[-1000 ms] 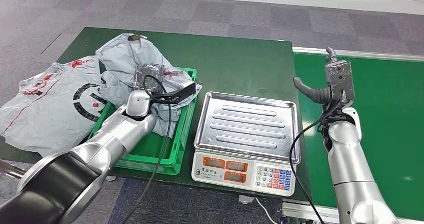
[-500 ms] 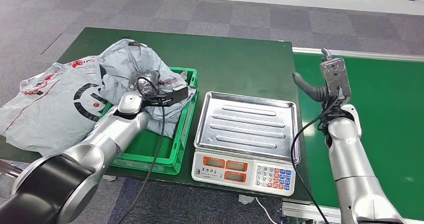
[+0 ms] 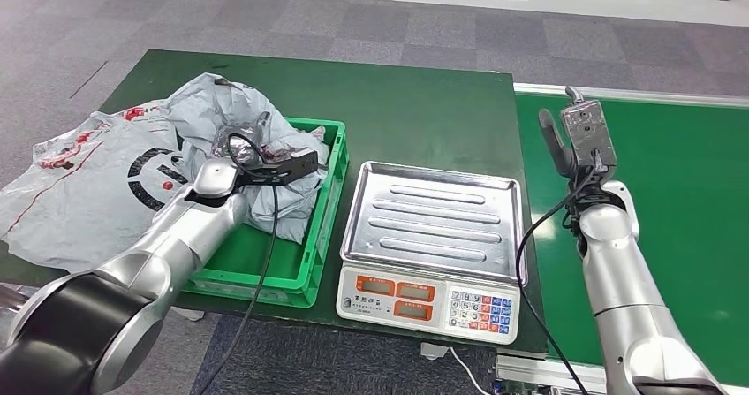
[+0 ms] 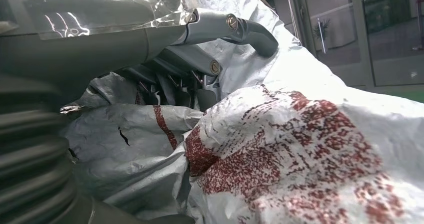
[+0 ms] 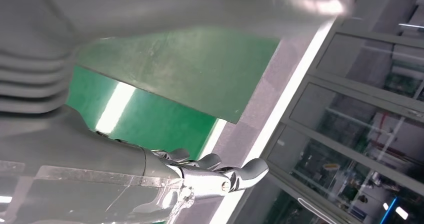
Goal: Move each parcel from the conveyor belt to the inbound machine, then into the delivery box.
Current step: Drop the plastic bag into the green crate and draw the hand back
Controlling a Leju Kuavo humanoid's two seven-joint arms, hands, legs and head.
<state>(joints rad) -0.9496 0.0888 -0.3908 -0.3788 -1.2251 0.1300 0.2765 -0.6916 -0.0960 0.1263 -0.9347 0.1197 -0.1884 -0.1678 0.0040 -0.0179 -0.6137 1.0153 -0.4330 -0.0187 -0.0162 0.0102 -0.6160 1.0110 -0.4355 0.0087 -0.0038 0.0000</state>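
Crinkled grey plastic parcel (image 3: 216, 117) in left robot hand (image 3: 249, 143) grip over green crate (image 3: 300, 271); right robot hand (image 3: 565, 134) empty, unclenched

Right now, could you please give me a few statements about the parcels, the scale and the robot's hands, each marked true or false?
1. The scale's tray holds a parcel. False: it is bare.
2. The left hand is on a grey parcel in the green crate. True.
3. The right hand holds a parcel. False: it holds nothing, raised over the conveyor belt.
4. A second grey parcel lies on the table beside the crate. True.
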